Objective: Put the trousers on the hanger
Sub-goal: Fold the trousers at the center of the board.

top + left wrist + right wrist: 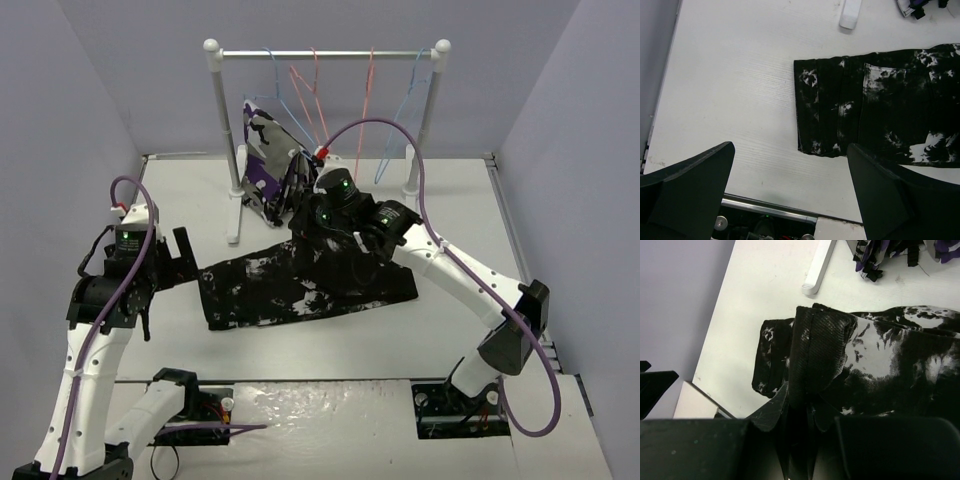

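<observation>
Around the scene rise plain grey-lilac walls [80,100], closing in a white table [330,350] that fills the middle and bottom of the overhead frame. Across the centre of the frame lie the black, white-splotched trousers [300,285], spread flat on the table and running from centre-left to centre-right. At top centre stands a white garment rack [325,53], and a purple, white and black patterned garment [262,165] hangs bunched against its left post.

Just above the trousers' upper edge, the right gripper [802,415] has its fingers pressed together on a raised fold of the trousers, and the cloth stands up in a ridge between them. At centre-left of the frame the left gripper [790,150] hangs over the table with its fingers spread wide, holding nothing, and the near end of the trousers lies below it.

On the rack's bar hang a left light-blue hanger [276,80] and a right light-blue hanger [405,115], with pink-red hangers [369,100] between them.
</observation>
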Controlling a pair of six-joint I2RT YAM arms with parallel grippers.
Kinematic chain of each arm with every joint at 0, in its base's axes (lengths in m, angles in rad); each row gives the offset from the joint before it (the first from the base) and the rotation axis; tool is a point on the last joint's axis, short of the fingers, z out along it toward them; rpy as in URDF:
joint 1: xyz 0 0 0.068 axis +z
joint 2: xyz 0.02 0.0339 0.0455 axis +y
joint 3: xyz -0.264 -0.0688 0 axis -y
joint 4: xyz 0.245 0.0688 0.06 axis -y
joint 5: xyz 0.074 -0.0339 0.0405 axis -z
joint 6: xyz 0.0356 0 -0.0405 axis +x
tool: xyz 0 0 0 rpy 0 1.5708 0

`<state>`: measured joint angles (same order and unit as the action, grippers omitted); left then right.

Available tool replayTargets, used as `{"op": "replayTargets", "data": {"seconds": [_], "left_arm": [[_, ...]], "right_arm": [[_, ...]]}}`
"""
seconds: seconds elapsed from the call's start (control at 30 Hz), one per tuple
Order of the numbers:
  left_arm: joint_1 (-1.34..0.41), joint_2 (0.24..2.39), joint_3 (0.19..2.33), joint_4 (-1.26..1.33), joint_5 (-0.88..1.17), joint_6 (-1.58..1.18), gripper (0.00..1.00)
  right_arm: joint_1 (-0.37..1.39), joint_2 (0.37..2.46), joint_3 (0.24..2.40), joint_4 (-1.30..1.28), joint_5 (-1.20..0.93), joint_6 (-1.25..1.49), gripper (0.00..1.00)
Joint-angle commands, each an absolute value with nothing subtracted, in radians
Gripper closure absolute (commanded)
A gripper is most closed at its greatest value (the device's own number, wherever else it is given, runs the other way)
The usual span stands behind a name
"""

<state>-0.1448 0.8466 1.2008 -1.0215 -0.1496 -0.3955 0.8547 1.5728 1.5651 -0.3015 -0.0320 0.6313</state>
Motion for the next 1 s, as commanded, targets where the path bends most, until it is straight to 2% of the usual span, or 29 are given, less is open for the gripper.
{"op": "replayTargets", "data": {"seconds": [0.0, 0.73, 0.97], "left_arm": [[-0.147, 0.835, 1.161, -0.994, -0.175, -0.397, 0.06], [-0.148, 0.781, 1.089, -0.937, -0.142, -0.484, 0.06], [-0.148, 0.774, 1.082, -0.94, -0.13, -0.502, 0.06]], "right_arm": [[0.899, 1.627, 1.601, -0.167, 0.009, 0.608, 1.0], [0.986, 1.895, 1.661, -0.012, -0.074, 0.641, 0.99], [1.0, 1.88, 1.685, -0.015, -0.075, 0.662, 0.99]]}}
